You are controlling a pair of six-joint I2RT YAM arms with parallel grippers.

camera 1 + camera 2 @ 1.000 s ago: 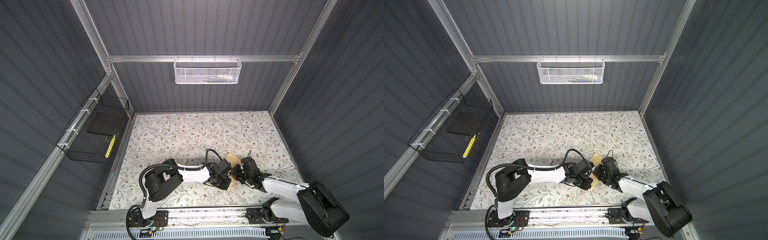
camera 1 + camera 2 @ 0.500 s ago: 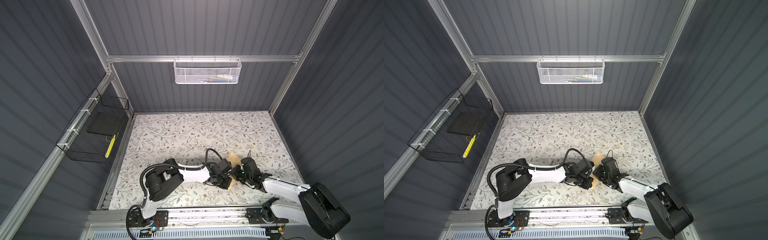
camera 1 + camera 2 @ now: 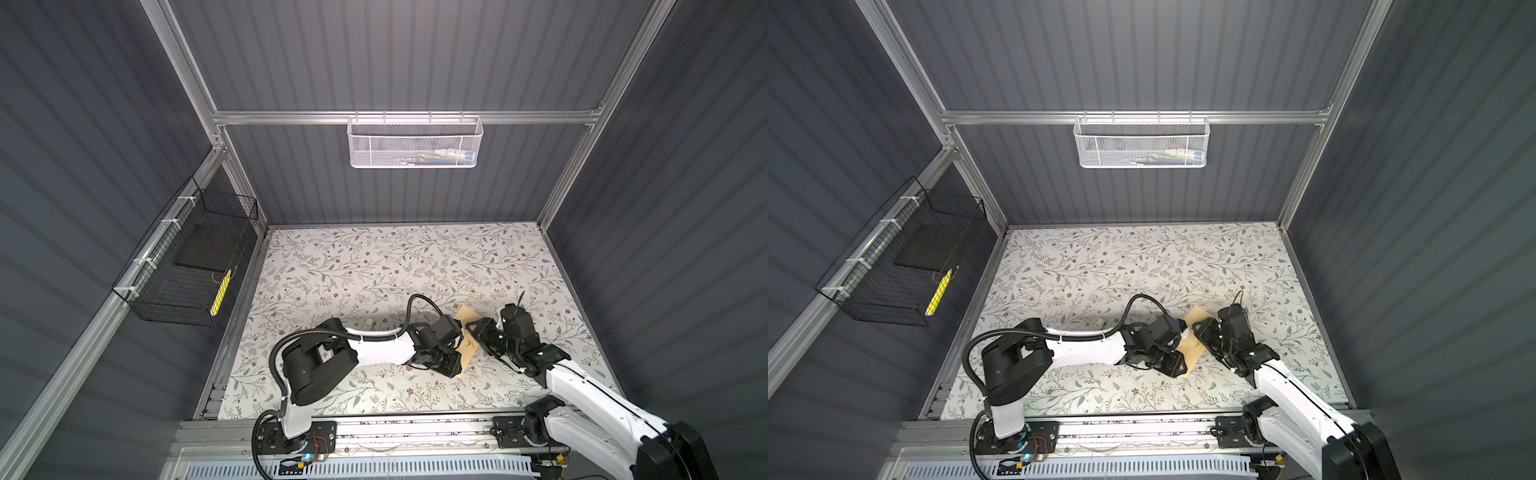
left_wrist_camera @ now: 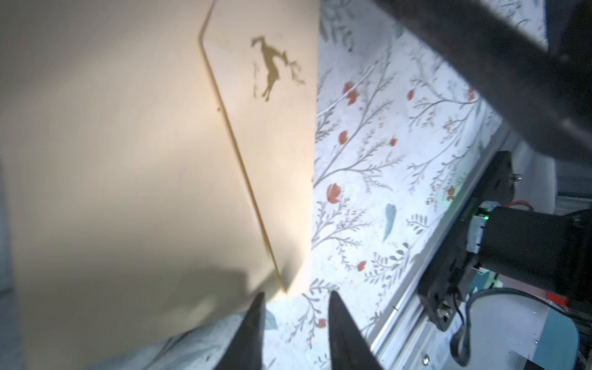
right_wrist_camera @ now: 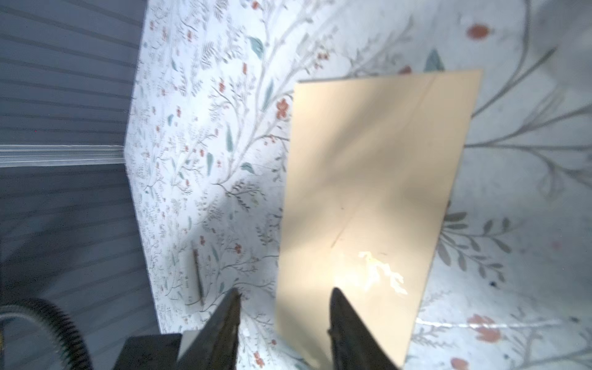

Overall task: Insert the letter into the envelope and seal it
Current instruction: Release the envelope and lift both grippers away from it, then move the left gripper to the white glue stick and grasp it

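Up close, the left gripper point(image 4: 293, 299) has its two dark fingertips a modest gap apart, with only the floral mat point(image 4: 384, 198) showing between them, so it grips nothing. A corner of the tan envelope point(image 4: 128, 160) ends just short of that gap. A thin dark line runs along the envelope near one long edge, and a small gold deer point(image 4: 274, 69) is printed in the strip beside it. The right gripper point(image 5: 283, 298) is likewise parted, rather wider, and carries nothing. One of its fingertips hangs over the mat and the other over the envelope's surface, with the envelope's long edge passing under the gap. Whether either tip touches the paper I cannot tell. In that wrist view the envelope lies on the mat with the deer glinting near the fingers, and a thin blurred stick point(image 5: 198, 278) lies on the mat well apart from it. In both top views the envelope sits at about 5 o'clock from the mat's middle, showing between the two black wrists. The left gripper is at its 7 o'clock and the right gripper at its 3 o'clock, both low over it. Farther out, a white mesh basket point(image 3: 413, 145) hangs on the back wall at 12 o'clock. A black wire basket point(image 3: 183, 270) hangs on the side wall at 9 o'clock, holding a dark flat slab point(image 3: 208, 249) and a yellow strip point(image 3: 220, 289).
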